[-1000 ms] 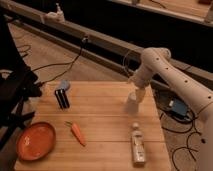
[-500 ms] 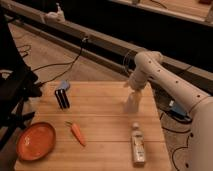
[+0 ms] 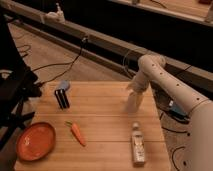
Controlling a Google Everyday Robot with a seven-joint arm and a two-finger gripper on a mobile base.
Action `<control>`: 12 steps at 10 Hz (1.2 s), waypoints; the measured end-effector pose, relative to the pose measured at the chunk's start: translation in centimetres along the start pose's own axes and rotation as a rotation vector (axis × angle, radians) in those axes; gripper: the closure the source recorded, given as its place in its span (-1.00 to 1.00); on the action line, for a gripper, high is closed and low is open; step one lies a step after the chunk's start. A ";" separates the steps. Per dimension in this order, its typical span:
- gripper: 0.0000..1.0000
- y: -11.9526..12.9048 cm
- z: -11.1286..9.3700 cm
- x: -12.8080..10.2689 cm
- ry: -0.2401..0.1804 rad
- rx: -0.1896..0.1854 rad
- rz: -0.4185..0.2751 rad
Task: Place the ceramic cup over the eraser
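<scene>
A: Item one, the gripper [image 3: 133,94]. Location and condition?

B: It is at the right-hand part of the wooden table [image 3: 105,116], near the far edge. It hangs from the white arm [image 3: 161,76], which reaches in from the right and bends downward. The fingers are spread wide and pinch nothing that can be made out.

A: Item two, the ceramic cup [image 3: 131,106]?

B: Small, off-white, no handle, standing on the table top. It sits directly under the gripper, with its upper part at the fingertips. Whether the fingers touch its sides or stand just clear of them cannot be told.

A: Item three, the eraser [image 3: 62,96]?

B: A dark block with pale stripes and a blue-grey part at its far end. It is at the left side of the table, towards the back, well apart from both cup and gripper. Most of the board's width lies between them.

A: Other stock on the table?

B: One orange carrot [image 3: 76,133], lying at an angle in front of the eraser. One orange-red plate [image 3: 35,141], at the near left corner, just left of the carrot. One clear bottle [image 3: 138,146] with a white cap, lying on its side near the front edge, with the cup behind it.

A: Is anything in contact with the eraser?

B: Nothing. It stands alone, with the carrot near it but apart.
</scene>
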 end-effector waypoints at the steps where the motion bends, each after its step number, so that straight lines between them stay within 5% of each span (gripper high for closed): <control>1: -0.57 0.1 0.7 0.2 -0.016 -0.007 0.012; 8: 0.73 0.2 1.2 1.1 -0.049 -0.006 0.022; 12: 0.82 -1.8 -2.9 -1.3 -0.048 0.094 -0.033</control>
